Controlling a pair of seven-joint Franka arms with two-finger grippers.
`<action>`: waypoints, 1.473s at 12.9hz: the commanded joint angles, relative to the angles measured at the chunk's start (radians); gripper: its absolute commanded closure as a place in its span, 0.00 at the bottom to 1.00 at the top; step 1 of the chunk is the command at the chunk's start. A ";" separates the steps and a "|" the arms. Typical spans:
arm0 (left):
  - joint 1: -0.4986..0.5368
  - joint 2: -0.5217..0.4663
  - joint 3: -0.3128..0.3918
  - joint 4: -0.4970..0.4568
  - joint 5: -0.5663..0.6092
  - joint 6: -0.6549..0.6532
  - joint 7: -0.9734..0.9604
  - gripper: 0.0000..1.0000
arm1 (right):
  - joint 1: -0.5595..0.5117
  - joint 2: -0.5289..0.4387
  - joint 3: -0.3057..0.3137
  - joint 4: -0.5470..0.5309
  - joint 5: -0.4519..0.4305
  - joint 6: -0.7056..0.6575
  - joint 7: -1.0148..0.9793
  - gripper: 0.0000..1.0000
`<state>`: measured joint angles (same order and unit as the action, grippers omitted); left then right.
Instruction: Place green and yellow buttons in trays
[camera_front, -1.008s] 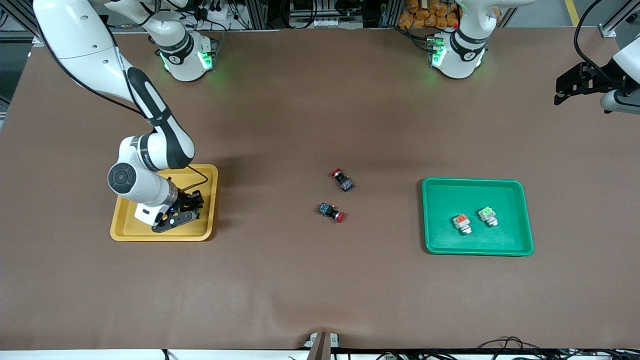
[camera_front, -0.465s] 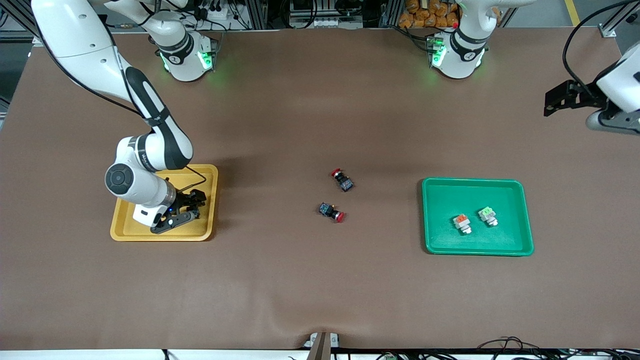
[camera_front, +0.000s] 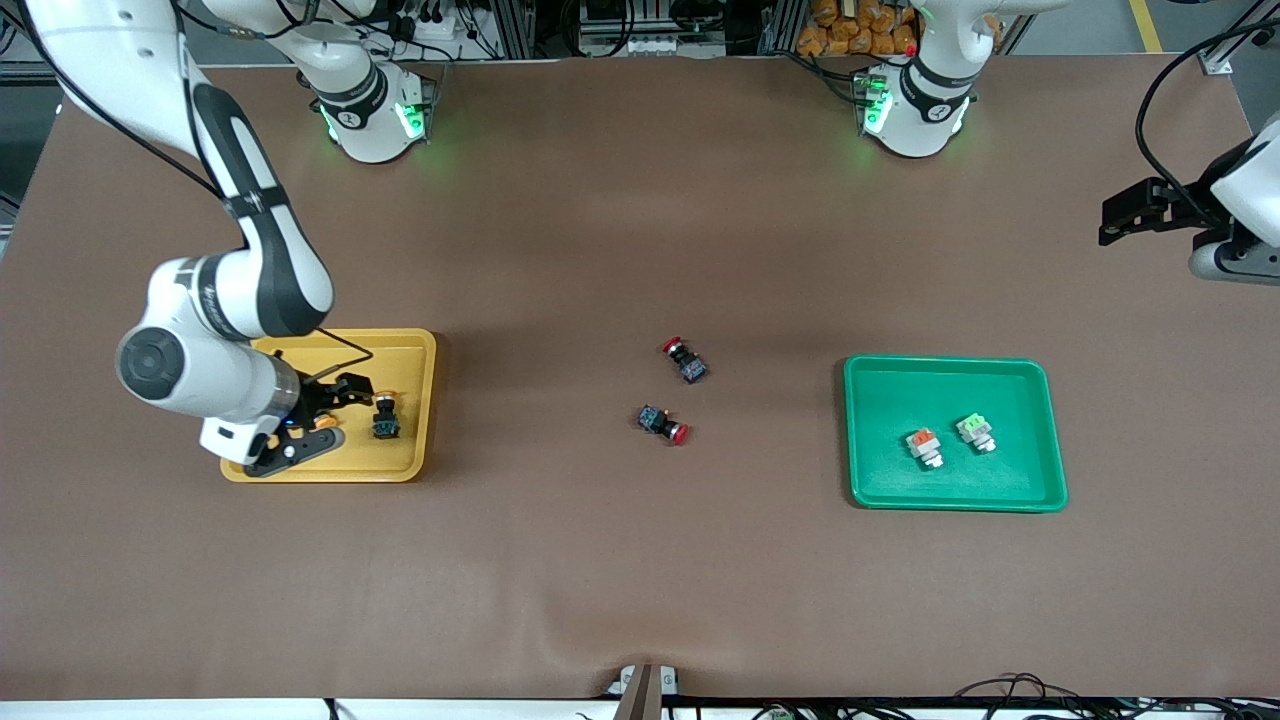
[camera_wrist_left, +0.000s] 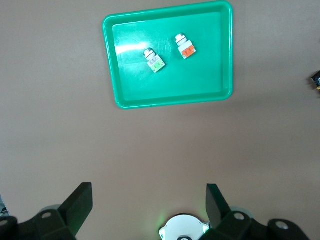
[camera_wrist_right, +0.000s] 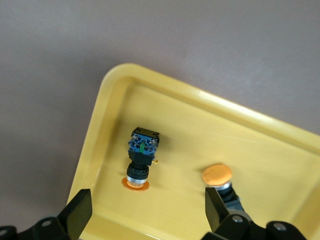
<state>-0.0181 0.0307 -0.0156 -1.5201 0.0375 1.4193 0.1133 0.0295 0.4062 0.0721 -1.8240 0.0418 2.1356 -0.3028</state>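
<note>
right tool (camera_front: 318, 418) open — over yellow tray (camera_front: 415, 345)

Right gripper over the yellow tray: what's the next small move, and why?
Probably lift the right gripper clear and retract. Its fingers stand open and empty over the yellow tray; both yellow-capped buttons lie in that tray, and both pale buttons sit in the green tray. The left gripper waits, open. Two red-capped switches on the table seem left to place.

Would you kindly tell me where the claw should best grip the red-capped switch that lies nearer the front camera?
Probably from straight above, closing across the black body of that red-capped switch. It lies on its side on the bare table, so the body's flat flanks show; the round red cap would likely slip.
</note>
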 joint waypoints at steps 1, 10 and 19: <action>0.001 0.008 -0.006 0.028 0.012 0.006 -0.011 0.00 | -0.014 -0.041 0.012 -0.002 0.004 -0.016 -0.006 0.00; -0.011 0.008 -0.017 0.061 0.010 0.010 -0.011 0.00 | -0.102 -0.113 0.018 0.334 -0.007 -0.488 -0.032 0.00; -0.003 0.009 -0.012 0.061 0.005 0.010 -0.011 0.00 | -0.051 -0.234 0.018 0.436 -0.025 -0.712 0.073 0.00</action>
<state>-0.0237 0.0331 -0.0248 -1.4773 0.0375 1.4307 0.1133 -0.0244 0.2416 0.0864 -1.3230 0.0305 1.4270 -0.2521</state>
